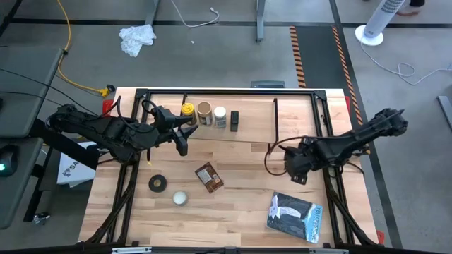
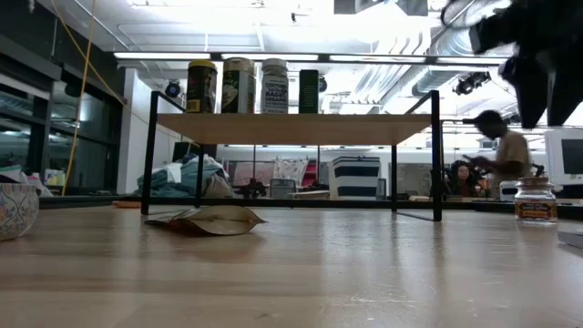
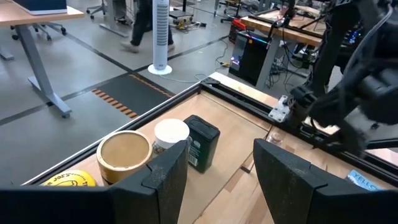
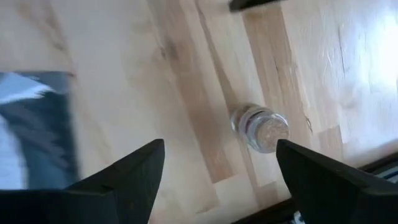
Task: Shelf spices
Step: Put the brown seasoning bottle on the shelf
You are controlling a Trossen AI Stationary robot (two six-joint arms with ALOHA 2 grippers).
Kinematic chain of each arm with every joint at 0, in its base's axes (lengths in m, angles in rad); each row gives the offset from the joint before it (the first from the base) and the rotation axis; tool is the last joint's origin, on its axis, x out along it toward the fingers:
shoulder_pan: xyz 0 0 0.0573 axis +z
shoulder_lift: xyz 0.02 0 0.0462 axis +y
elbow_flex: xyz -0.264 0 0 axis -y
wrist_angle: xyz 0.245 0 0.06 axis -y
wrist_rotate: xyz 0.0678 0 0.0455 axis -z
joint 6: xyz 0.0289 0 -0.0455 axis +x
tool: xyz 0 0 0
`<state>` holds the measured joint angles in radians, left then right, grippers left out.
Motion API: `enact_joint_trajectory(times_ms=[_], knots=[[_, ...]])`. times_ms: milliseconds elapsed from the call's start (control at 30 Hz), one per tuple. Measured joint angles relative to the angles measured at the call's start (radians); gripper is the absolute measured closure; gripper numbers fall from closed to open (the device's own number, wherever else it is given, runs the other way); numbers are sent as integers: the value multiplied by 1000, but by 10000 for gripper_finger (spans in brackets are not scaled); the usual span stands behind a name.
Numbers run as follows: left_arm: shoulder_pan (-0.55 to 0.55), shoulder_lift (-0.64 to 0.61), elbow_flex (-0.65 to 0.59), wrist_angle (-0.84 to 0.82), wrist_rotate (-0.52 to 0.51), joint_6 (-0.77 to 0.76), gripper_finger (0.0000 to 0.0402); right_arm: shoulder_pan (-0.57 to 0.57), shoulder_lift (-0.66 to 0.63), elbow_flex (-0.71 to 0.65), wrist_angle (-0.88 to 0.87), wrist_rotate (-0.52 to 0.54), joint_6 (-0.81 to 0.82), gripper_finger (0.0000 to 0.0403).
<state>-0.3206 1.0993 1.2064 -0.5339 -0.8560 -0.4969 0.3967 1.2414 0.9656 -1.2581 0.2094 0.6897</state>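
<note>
From above, you see 4 spices lined up on the shelf (image 1: 296, 113) at its left end: a yellow-lidded jar (image 1: 188, 110), a tan-lidded jar (image 1: 204, 109), a white-capped bottle (image 1: 219, 114) and a dark bottle (image 1: 234, 121). Your left gripper (image 1: 181, 135) hangs just beside that row, fingers parted and holding nothing. The packet (image 1: 208, 177) lies flat on the desk (image 1: 240, 204) in front of the shelf, with a tape roll (image 1: 157, 183) and a round tin (image 1: 181, 198) near it. Your right gripper (image 1: 295, 171) sits over the desk's right half, beside a blue-black book (image 1: 294, 216).

At desk level, the 4 containers stand upright on the plank, the packet (image 2: 205, 219) lies in front of the rack, and a tiny jar (image 2: 535, 199) stands alone on the desk at far right. A person (image 2: 499, 146) shows in the room behind.

Your left wrist camera looks past its spread fingers (image 3: 166, 177) at the tan-lidded jar (image 3: 124, 153), bottle (image 3: 170, 134) and dark bottle (image 3: 202, 142).

Your right wrist camera shows its fingers (image 4: 124, 177) spread wide, the tiny jar (image 4: 261, 128) upright on the desk between them, untouched.
</note>
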Motion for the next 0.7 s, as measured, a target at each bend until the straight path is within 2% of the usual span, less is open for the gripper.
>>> enact_joint_trajectory(times_ms=[167, 300, 433, 567, 700], knots=[[0, 0, 0, 0, 0, 0, 222, -78, 14, -96, 14, -20, -36, 96], [0, 0, 0, 1, 6, 0, 222, -126, -44, -145, 36, -28, -65, 96], [0, 0, 0, 0, 8, 0, 222, -165, -120, -187, 154, -123, -132, 96], [0, 0, 0, 0, 8, 0, 222, -202, -137, -251, 142, -108, -138, 96], [0, 0, 0, 0, 8, -11, 222, -227, -137, -284, 216, -105, -153, 96]])
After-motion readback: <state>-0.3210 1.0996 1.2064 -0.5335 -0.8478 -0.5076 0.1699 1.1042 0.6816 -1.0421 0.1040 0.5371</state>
